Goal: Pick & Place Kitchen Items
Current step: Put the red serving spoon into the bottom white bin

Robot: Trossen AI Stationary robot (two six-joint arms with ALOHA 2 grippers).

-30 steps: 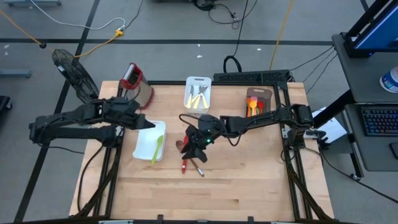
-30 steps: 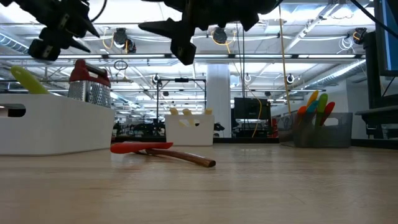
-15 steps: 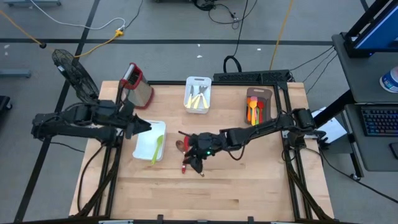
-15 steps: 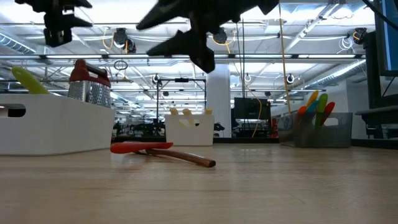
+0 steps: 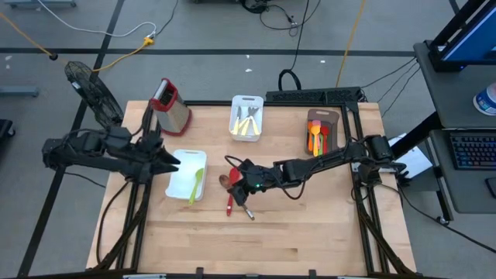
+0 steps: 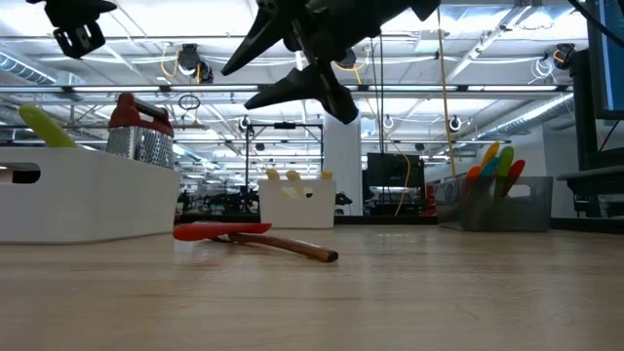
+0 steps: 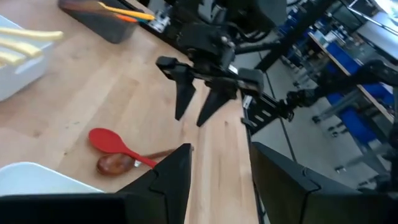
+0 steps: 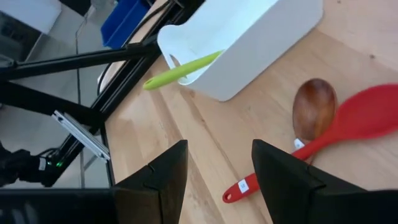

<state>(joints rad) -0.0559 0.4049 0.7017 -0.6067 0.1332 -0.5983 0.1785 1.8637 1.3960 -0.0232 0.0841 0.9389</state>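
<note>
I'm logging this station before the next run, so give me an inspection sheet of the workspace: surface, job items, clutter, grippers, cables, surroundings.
Surface: wooden table, front half bare.
Job's things: red spoon and brown wooden spoon lie crossed mid-table; green utensil leans in the white tray; pale utensils in the white bin; orange and red ones in the brown tray.
Clutter: box grater at the back left.
Grippers: right gripper open, above the two spoons; left gripper open, at the white tray's left edge.
Cables: black cable behind the table; yellow cable on the floor.
Surroundings: fan, keyboard.
</note>
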